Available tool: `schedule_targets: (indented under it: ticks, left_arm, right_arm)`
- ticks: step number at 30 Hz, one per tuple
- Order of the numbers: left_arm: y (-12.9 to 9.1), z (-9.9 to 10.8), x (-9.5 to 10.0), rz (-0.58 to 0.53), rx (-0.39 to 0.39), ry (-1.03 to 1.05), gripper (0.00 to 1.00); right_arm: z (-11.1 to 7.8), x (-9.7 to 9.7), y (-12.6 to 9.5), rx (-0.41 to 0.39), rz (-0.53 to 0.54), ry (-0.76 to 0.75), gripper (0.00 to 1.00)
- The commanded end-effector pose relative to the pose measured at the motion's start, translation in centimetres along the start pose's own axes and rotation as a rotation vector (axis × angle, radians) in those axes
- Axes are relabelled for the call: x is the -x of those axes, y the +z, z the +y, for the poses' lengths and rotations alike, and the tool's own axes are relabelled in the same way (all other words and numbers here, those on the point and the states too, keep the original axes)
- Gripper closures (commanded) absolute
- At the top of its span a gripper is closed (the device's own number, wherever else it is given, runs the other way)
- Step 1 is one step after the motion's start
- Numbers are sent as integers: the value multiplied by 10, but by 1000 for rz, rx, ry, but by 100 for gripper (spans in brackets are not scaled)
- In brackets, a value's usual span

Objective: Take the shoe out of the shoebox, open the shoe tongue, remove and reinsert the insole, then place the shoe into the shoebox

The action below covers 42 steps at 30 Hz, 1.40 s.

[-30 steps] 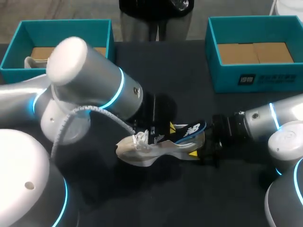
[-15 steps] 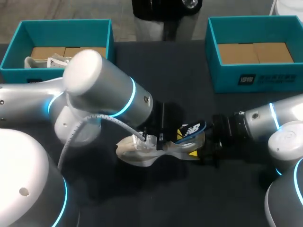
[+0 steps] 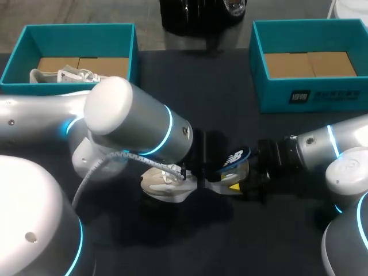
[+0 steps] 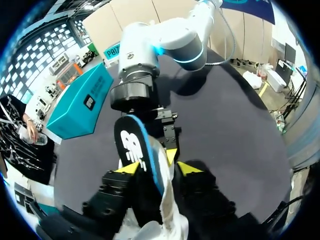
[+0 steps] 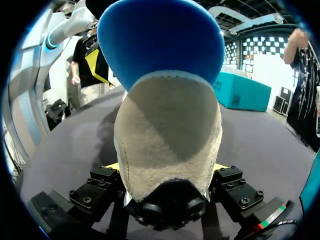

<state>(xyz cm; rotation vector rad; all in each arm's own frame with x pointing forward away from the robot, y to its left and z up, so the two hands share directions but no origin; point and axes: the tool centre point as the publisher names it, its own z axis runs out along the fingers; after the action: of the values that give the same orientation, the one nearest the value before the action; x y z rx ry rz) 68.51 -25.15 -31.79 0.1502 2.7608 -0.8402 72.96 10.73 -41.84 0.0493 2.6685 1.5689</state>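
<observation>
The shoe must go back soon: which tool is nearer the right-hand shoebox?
Right. The right tool grips the shoe by its heel, on the side facing the right-hand shoebox; the left tool is over the shoe's middle, farther away.

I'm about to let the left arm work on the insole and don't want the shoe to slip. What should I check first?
1. Right gripper clamps the shoe at the heel: ok, a finger on each side.
2. Insole sticks up out of the shoe: ok.
3. Left gripper straddles the insole: ok, open, not pinching.
4. Shoe rests on the table: ok.
5. Tongue opened: cannot tell, the left arm hides it.
6. Right shoebox has room: ok.
</observation>
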Motion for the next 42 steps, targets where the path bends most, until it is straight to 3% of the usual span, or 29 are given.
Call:
schedule_targets:
  ticks: [1,12,26,34,42]
  left_arm:
    - [-2,1,-1,-23,4,-6,0]
    - [5,-3,0,-92,21,-1,0]
    - [1,-8,1,-86,17,-5,0]
    - [0,-12,-6,-205,90,30,0]
    - [-3,-15,-6,-257,89,23,0]
  right_arm:
    - [1,-1,0,-3,-2,0,100]
    - [1,-1,0,-3,-2,0,100]
    - [1,-1,0,-3,-2,0,100]
    - [1,-1,0,-3,-2,0,100]
    - [1,-1,0,-3,-2,0,100]
